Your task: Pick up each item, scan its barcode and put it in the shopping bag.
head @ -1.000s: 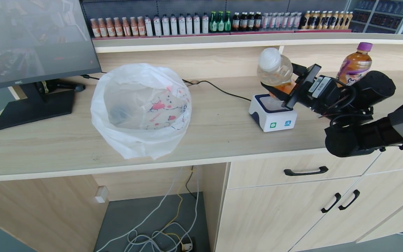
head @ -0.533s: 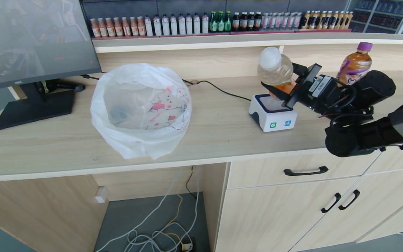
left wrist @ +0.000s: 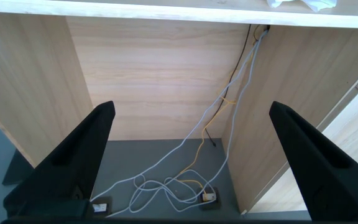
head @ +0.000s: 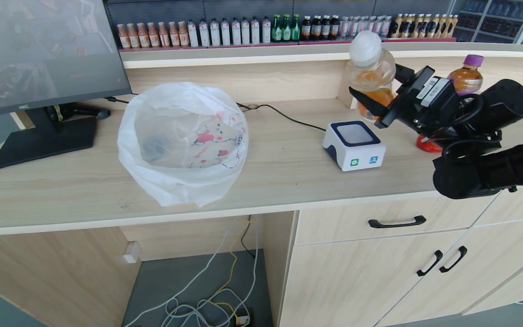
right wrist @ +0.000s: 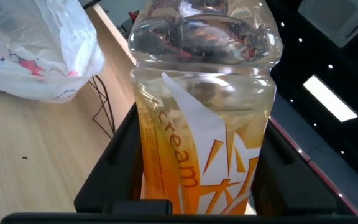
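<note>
**Hazard: slip in transit.** The right gripper [head: 372, 103] is clamped on the lower body of the clear plastic bottle of orange drink with a white cap [head: 370, 63]. The wall there is smooth and rounded. A quick swing toward the bag could let the bottle turn or slide in the grip.

**Hazard: bag collapse.** The thin white plastic shopping bag with a pink print [head: 177, 184] stands open but limp on the pale wooden counter [head: 288, 172]. A bottle released against its rim would probably fold the mouth shut. The path to the bag also crosses the white, blue-edged box scanner [head: 354, 145], and a low carry risks a knock.

**Bottle condition.** It is held in the air above the counter, up and to the right of the scanner, well apart from the bag, with the cap tilted upward. The upper part is clear and the lower part is filled with orange drink. An orange-and-white label [right wrist: 197, 162] wraps the body.

The left gripper [left wrist: 191, 165] hangs low before the counter's open bay, jaws apart and holding nothing.
</note>
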